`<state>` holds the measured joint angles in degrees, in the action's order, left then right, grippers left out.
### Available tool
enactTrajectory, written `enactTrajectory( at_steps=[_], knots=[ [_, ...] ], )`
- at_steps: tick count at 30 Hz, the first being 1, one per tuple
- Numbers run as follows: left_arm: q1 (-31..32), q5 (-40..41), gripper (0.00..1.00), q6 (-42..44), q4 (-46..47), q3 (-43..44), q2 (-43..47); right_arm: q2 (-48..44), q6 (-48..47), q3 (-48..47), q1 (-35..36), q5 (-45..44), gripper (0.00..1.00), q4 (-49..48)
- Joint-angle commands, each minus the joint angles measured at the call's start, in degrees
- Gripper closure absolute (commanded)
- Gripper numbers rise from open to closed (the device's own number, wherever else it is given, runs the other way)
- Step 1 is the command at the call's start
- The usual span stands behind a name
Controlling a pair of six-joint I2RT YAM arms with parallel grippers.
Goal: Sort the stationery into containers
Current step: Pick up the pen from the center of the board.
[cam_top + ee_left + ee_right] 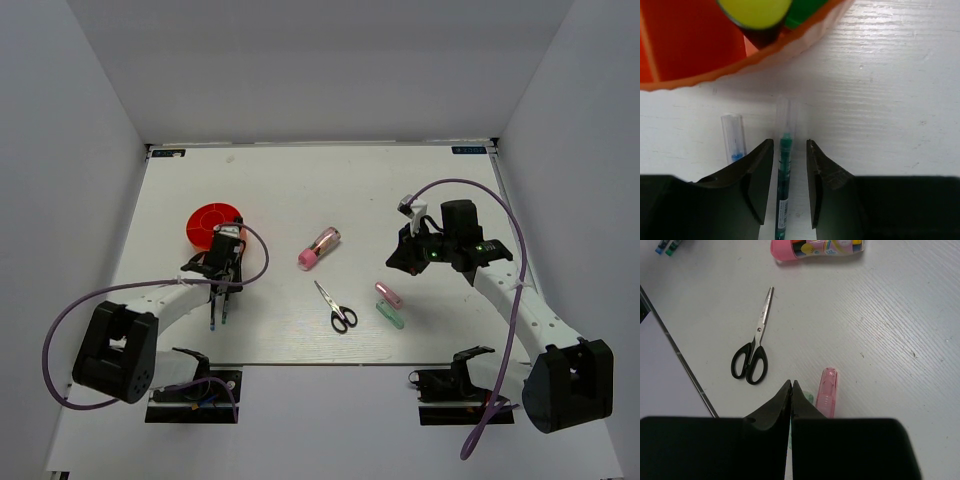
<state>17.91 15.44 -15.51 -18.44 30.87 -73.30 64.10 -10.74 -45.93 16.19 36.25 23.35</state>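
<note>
two pens [218,308] lie parallel, caps toward one red-orange pot [685,50]; we see left jaws open astride the green pen [784,165], blue pen [734,135] beside; right jaws closed.

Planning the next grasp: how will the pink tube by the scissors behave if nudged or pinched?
Likely rolls: the pink tube is round and lies on its side on the smooth table. Probably stiff and light, a printed plastic case with a pink cap. Its glossy wall may slip in a pinch.

light: bright, even | shadows: soft (faint) | focus: top of left wrist view blurred
</note>
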Motion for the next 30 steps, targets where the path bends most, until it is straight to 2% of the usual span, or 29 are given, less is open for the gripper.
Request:
enactTrajectory(
  at_steps=[1, 6, 10, 20, 30],
  knots=[
    [2.03, 3.18, 0.56, -0.05, -1.69, 0.42, -2.02, -1.25, -0.07, 0.32, -0.45, 1.45, 0.99, -1.56],
    [2.83, 3.98, 0.57, -1.54, -1.78, -0.37, -2.38, -1.26, -0.07, 0.32, -0.45, 1.81, 0.99, -1.47],
    [2.92, 4.07, 0.62, -2.33, -1.78, -1.08, -2.03, -1.25, -0.07, 0.32, -0.45, 1.98, 0.99, -1.47],
    [2.92, 2.58, 0.62, -4.7, -3.45, -1.87, -0.01, -1.52, 0.11, 0.32, -0.45, 2.34, 0.99, -1.56],
    [2.92, 1.61, 0.72, -7.17, -3.89, -4.77, 1.32, -1.69, 0.37, 0.32, -0.63, 2.95, 0.99, -1.47]
  ],
)
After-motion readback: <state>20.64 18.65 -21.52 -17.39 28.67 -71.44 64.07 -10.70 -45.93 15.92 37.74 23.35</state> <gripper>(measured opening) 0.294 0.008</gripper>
